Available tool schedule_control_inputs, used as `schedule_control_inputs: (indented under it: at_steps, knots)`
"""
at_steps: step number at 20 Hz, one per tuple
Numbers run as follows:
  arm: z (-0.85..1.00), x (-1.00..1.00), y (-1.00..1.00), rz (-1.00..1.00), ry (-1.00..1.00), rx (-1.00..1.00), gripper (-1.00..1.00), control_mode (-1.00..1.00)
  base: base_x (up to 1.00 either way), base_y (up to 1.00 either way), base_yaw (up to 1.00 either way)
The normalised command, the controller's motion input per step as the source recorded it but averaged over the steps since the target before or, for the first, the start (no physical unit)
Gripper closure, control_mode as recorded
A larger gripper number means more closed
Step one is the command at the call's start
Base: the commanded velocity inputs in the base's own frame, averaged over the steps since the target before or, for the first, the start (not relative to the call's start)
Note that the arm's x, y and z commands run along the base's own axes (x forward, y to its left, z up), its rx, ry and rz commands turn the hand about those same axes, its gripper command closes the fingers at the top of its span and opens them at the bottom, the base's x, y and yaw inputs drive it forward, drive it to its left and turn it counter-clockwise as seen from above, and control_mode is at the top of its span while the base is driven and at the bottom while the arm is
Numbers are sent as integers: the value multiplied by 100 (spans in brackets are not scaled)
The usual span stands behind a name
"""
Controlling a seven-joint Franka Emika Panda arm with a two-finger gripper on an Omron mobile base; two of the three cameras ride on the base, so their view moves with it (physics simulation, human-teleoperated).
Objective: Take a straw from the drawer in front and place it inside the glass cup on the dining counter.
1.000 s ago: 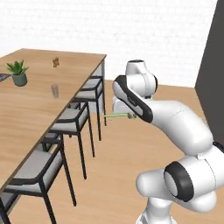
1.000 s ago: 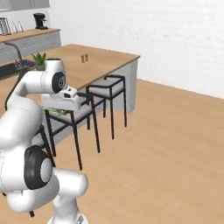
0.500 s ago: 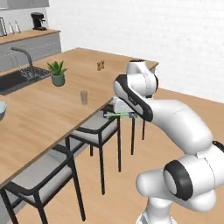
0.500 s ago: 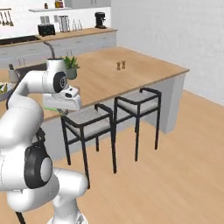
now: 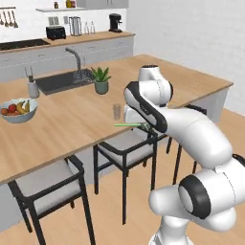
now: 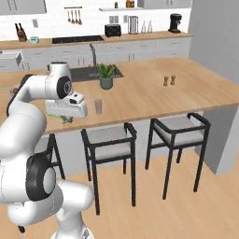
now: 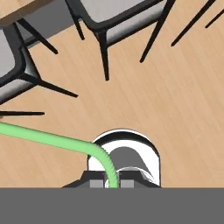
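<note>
Swinging round with the base, the view now brings the sink and far kitchen wall in behind the bench [image 5: 62, 129]. Claw [image 7: 112, 183] pinched tight on the straw [image 5: 129, 125], which lies level, pointing left, just off the bench's near edge above the stools [image 5: 125, 146]. Cup [image 5: 116, 111] stands near that edge, open wood all around.

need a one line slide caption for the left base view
Gripper carries the green straw level beside the dining counter, short of the glass cup.
</note>
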Motion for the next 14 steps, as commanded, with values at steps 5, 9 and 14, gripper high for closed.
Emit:
schedule_control_inputs:
  at_steps: [5,9,14]
  knots:
    - [0,0,0,0,0,0,100,100,54,-64,57]
    - [0,0,0,0,0,0,100,100,72,-83,45]
    - [0,0,0,0,0,0,100,100,93,-68,33]
